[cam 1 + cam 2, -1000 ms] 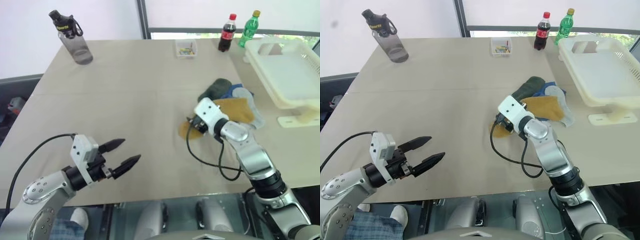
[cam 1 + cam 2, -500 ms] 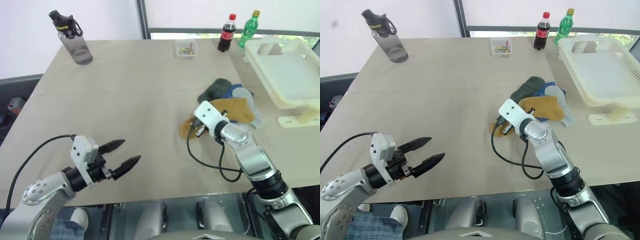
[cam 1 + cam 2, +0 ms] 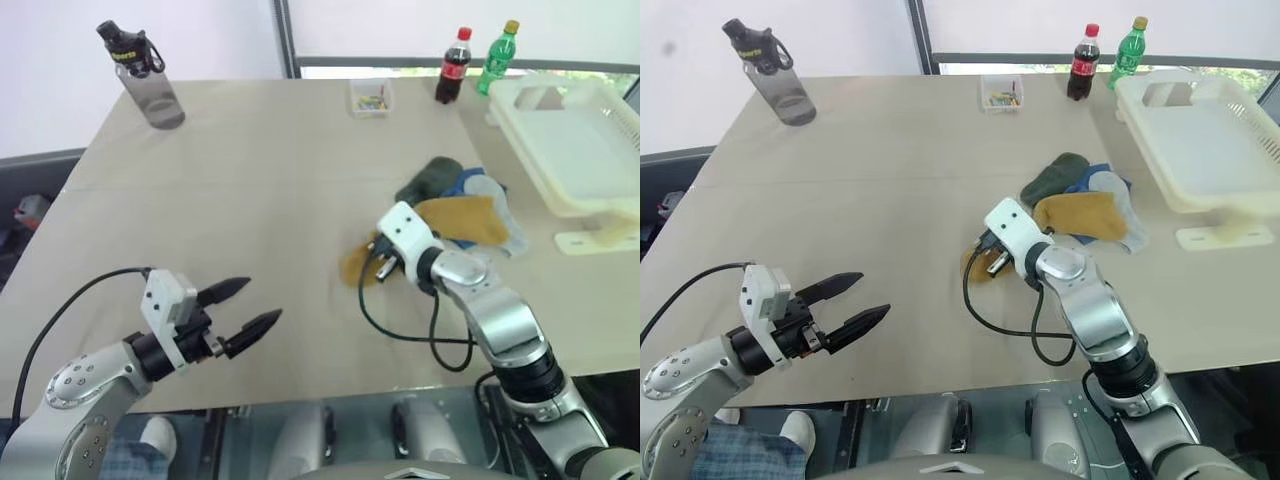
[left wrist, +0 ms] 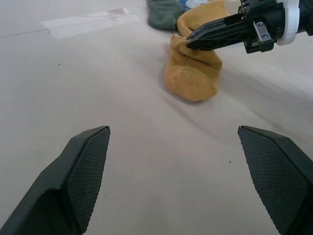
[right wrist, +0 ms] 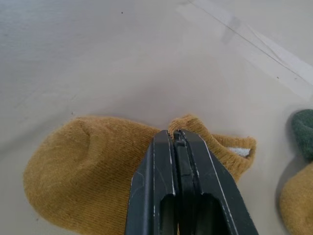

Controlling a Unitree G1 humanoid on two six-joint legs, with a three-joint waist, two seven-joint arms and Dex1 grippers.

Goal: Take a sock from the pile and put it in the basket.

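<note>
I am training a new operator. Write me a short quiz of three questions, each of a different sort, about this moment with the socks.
1. True or false: the right gripper is shut on a mustard-yellow sock.
2. Where does that sock lie? A) in the cream basket B) on the table, beside the sock pile C) under the water bottle
3. Fill in: the left gripper is ____ and holds nothing.

Key
1. True; its black fingers pinch a fold of the sock.
2. B
3. open
</note>
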